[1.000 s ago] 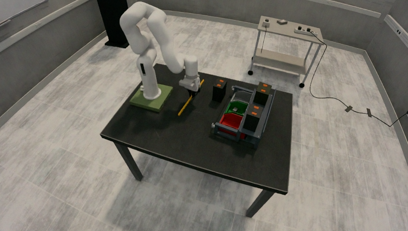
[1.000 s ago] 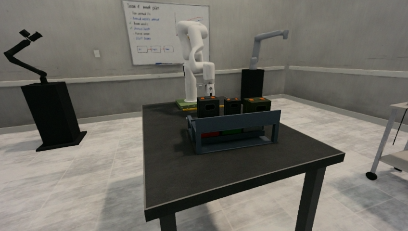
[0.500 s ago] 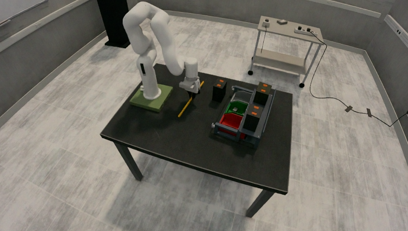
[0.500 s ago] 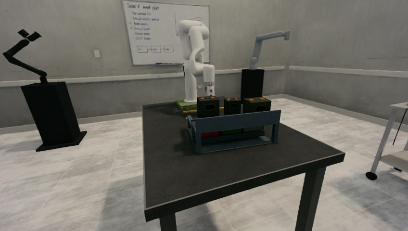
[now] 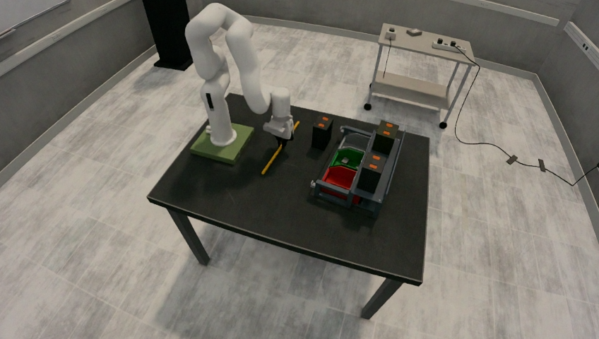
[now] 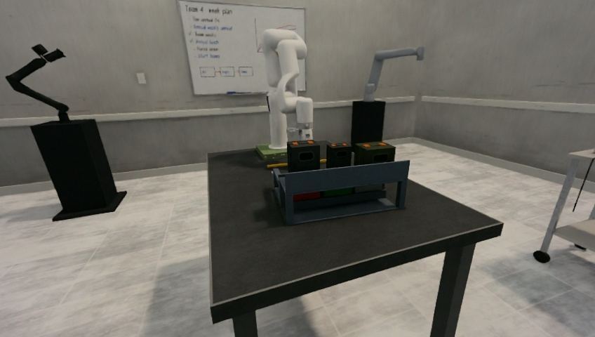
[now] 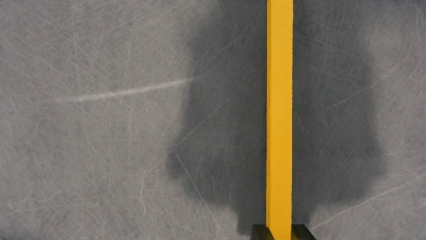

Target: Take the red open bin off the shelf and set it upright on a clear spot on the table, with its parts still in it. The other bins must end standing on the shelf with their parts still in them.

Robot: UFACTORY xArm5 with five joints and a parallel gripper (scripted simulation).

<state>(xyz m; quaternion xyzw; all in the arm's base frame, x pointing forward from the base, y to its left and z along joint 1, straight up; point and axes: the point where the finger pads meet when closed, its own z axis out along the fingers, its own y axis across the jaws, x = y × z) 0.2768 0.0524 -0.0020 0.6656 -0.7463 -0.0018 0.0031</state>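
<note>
The red open bin [image 5: 339, 178] sits in the lower level of the blue-grey shelf [image 5: 359, 167], at its near end; it shows as a red strip in the exterior view [image 6: 306, 195]. A green open bin [image 5: 347, 157] holding a small grey part stands beside it. My gripper [image 5: 284, 143] is left of the shelf, near the arm's base, pointing down, and is shut on a long yellow bar [image 5: 279, 147]. In the wrist view the bar [image 7: 279, 115] runs straight up from my fingertips over the dark table top. The red bin's contents are too small to make out.
Two black closed bins with orange marks [image 5: 383, 136] [image 5: 371, 171] stand on the shelf's upper level. A third black bin [image 5: 322, 132] stands on the table between my gripper and the shelf. The green base plate [image 5: 222, 143] carries the arm.
</note>
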